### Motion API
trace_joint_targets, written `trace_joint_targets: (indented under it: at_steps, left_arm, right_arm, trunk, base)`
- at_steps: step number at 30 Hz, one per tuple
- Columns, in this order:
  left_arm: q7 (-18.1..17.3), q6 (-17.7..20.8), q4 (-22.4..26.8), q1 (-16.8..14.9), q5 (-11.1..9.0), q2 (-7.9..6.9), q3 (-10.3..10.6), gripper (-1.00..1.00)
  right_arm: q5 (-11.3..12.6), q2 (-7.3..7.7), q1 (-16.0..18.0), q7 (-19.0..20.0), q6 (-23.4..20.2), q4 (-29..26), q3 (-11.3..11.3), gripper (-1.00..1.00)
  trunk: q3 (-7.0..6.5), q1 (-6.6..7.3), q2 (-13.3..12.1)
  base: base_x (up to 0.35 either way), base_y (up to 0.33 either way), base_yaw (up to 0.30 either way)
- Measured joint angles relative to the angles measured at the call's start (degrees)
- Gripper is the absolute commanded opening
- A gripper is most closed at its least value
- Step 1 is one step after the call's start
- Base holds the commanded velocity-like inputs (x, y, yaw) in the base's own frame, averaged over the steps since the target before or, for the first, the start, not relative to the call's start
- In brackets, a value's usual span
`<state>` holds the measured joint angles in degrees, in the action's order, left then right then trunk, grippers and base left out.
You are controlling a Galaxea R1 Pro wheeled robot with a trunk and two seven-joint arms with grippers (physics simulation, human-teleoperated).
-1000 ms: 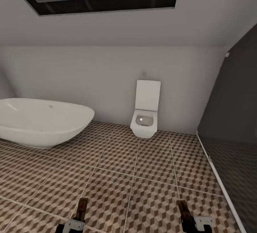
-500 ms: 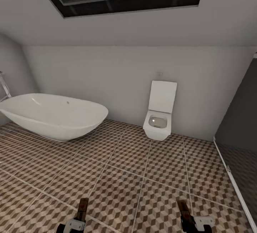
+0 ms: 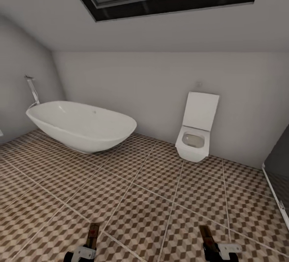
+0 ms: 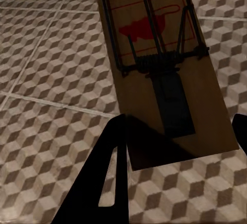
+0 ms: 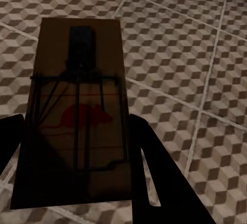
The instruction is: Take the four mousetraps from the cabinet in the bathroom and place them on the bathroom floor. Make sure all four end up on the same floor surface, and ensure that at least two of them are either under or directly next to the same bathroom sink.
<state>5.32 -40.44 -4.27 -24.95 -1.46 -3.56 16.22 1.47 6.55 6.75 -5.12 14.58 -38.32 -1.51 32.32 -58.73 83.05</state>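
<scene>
Left gripper (image 4: 177,131) fingers clamped on a flat tan wooden mousetrap (image 4: 159,69) with black wire spring and red mark; right gripper (image 5: 77,131) likewise grips a second trap (image 5: 77,110). Both boards' long axes run straight out along the fingers, above the brown-beige cube-patterned floor tiles (image 3: 132,201). Beyond: white rounded bathtub (image 3: 82,125), white boxy toilet (image 3: 196,133).
</scene>
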Motion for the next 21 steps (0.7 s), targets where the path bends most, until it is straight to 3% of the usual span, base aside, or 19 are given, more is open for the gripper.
trace_joint_targets:
  at_steps: [21]
  left_arm:
    - [0.0, 0.0, 0.0, 0.0, 0.0, 0.00, 0.0, -1.00]
  right_arm:
    - [0.0, 0.00, 0.0, 0.0, 0.0, 0.0, 0.0, -1.00]
  trunk:
    - [0.00, 0.02, 0.0]
  base:
    - [0.137, -0.083, 0.261]
